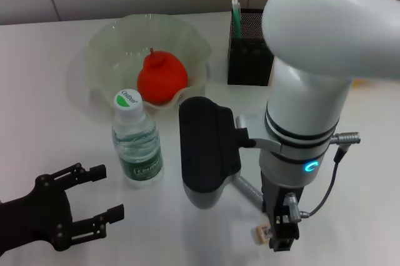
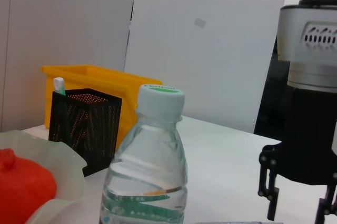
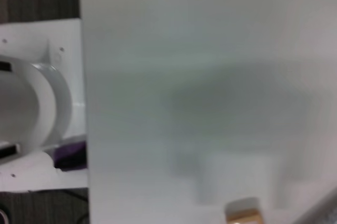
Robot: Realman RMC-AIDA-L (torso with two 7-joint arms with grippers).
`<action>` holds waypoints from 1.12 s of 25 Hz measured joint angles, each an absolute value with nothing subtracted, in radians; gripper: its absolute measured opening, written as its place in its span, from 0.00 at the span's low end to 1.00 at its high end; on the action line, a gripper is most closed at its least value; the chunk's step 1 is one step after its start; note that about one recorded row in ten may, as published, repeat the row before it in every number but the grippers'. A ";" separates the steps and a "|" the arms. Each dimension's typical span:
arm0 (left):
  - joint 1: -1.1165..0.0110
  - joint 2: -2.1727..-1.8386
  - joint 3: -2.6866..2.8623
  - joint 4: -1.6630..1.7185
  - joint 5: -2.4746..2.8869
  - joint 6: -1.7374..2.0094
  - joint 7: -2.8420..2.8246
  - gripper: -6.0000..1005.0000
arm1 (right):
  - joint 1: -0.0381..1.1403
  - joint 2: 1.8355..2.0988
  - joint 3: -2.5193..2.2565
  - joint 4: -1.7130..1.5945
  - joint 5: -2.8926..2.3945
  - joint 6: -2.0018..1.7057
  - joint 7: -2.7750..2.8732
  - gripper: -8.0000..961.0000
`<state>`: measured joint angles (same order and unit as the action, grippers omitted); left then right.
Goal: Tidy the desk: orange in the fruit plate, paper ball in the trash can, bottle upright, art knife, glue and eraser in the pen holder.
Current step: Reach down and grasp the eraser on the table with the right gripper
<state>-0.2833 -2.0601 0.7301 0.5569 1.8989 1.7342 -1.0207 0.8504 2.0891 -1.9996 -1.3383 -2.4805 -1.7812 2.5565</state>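
Head view: water bottle (image 1: 137, 144) upright at centre-left of the white desk (image 1: 37, 72), green-topped cap up, so that item reads as done; orange (image 1: 162, 77) lies in the translucent fruit plate (image 1: 100, 47) at the bottle's 12 to 1 o'clock, also done. Black mesh pen holder (image 1: 250, 47) stands at 2 o'clock from the plate, a green-and-white stick showing above its rim. Left gripper (image 1: 103, 203) rests at the bottle's 7 o'clock, fingers spread and empty, apparently parked clear of the upright bottle. Right gripper (image 1: 282, 231) points straight down at the bottle's 4 o'clock, with a small pale, paper-sleeved block, likely the eraser (image 1: 262, 233), touching or just beside its tip; whether its fingers grip the block cannot be told. Left wrist view: bottle near, plate edge and orange beside it, pen holder behind, a yellow bin (image 2: 105, 84) behind that; right gripper hangs low over the desk. Right wrist view: bare desk surface, with a tan-edged block, probably the eraser, at the frame's border.
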 joint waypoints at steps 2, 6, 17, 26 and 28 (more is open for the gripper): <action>-0.282 -2.060 0.730 0.557 1.899 1.733 -1.018 0.80 | 0.851 2.089 -2.008 -1.324 -2.487 -1.772 2.557 0.59; -0.281 -2.060 0.730 0.557 1.899 1.733 -1.018 0.80 | 0.851 2.090 -2.024 -1.288 -2.483 -1.733 2.554 0.59; -0.285 -2.062 0.728 0.557 1.899 1.726 -1.018 0.80 | 0.858 2.093 -2.060 -1.255 -2.461 -1.694 2.552 0.59; -0.285 -2.062 0.719 0.557 1.899 1.719 -1.014 0.80 | 0.864 2.092 -2.090 -1.231 -2.459 -1.674 2.558 0.59; -0.285 -2.062 0.719 0.557 1.899 1.718 -1.013 0.80 | 0.864 2.092 -2.091 -1.230 -2.459 -1.673 2.559 0.59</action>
